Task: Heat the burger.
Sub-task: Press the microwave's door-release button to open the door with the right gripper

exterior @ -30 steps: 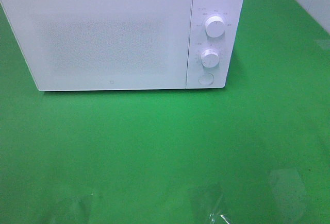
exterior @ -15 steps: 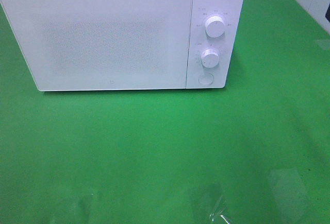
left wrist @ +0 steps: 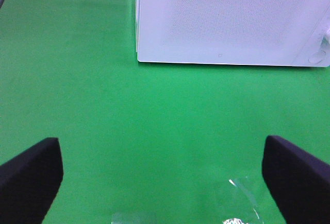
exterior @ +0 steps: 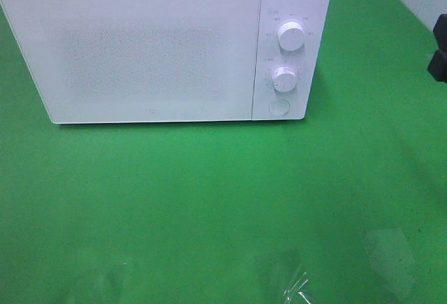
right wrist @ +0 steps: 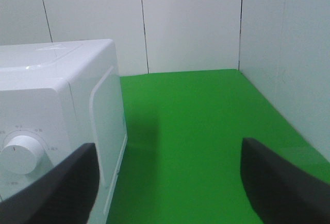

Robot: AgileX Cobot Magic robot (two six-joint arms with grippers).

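High cam: white microwave (exterior: pixel 154 45), door shut, far left on green table (exterior: pixel 209 206); right arm (exterior: pixel 438 49) at right edge.
Left wrist: left gripper (left wrist: pixel 161 149) spread wide, empty, near side of the microwave.
Right wrist: right gripper (right wrist: pixel 169 149) spread, empty, beside the knob (right wrist: pixel 20 154).
Burger location: can't tell.

Burger hidden from view, perhaps inside the shut white microwave (exterior: pixel 150 52).

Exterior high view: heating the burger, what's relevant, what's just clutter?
Job: microwave, door shut; upper dial, lower dial, button; left claw, right claw, both open. Burger not in view.
Lying about: clear plastic film on the green table.
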